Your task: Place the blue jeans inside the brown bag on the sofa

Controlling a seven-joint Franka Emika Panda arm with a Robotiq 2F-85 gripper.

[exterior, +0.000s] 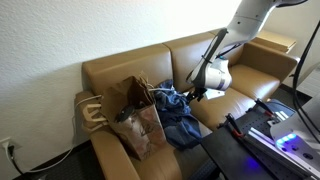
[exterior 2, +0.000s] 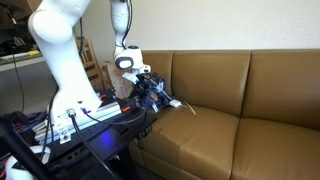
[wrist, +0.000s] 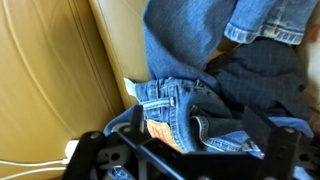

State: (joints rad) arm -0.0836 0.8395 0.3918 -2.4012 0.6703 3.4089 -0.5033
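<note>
Angling down over the blue jeans point(exterior: 180, 122), the end effector point(exterior: 191, 96) hangs open.

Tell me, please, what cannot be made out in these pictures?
- Inside of the brown bag: exterior view, too small, and its own wall hides it.
- Legs of the blue jeans: wrist view, cut off at the top and right edges.
- Gripper: in the wrist view its jaws are dark and blurred, so contact with the denim is unclear.
- End of the sofa: exterior view, hidden behind the robot arm.
</note>
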